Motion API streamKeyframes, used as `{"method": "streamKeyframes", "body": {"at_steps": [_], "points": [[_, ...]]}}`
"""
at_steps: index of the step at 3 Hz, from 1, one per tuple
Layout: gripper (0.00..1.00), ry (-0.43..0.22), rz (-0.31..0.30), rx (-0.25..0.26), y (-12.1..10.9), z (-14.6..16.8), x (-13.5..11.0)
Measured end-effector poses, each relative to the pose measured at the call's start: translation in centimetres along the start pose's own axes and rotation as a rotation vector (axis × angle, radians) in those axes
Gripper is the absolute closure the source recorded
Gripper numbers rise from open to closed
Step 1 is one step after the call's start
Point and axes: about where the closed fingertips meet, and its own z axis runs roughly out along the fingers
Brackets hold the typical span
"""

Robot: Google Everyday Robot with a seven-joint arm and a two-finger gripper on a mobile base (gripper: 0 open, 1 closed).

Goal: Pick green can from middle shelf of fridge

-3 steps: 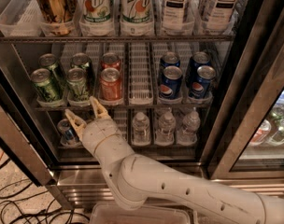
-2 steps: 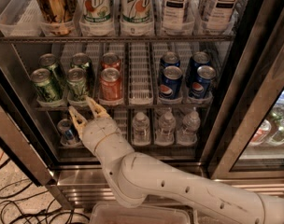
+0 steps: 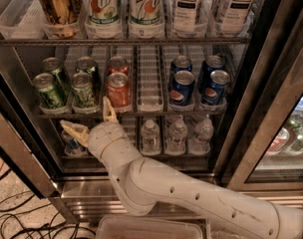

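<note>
**Robot gripper spread open below a green can in a drinks cooler**

A commercial drinks fridge [image 3: 79, 189] with a stainless-steel frame fills the view, seen from above and in front, with black cables [image 3: 12, 218] on the speckled floor at lower left. The top rack holds a gold can [image 3: 56, 4], two tall 7UP cans [image 3: 102, 4] and tea bottles [image 3: 189, 1].

The middle shelf [image 3: 150, 86], a dark wire rack with white slotted lane trays, carries short cans in rows. At its front, from left to right, stand a brighter green can [image 3: 48, 90], the green can [image 3: 83, 89] with dark, pale-mottled print and a silver top, a red-orange can [image 3: 118, 88], then two blue Pepsi cans [image 3: 181, 87] further right. The green can stands upright in the second lane from the left. Water bottles [image 3: 177, 133] line the rack below.

A white robot arm [image 3: 191, 198] reaches in from the lower right. Its gripper [image 3: 84, 112] sits just below the middle shelf's front edge, under the green can. Its tan fingers [image 3: 74, 129] are spread wide apart, grasping nothing; one points left, the other rises in front of the shelf edge between the green can and the red-orange can.
</note>
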Motion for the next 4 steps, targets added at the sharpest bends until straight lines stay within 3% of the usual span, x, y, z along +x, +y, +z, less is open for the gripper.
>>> {"method": "streamKeyframes", "body": {"at_steps": [2, 4], "points": [[0.30, -0.007, 0.005, -0.007, -0.6, 1.1, 0.4], [0.23, -0.024, -0.005, 0.006, -2.4, 2.7, 0.4]]}}
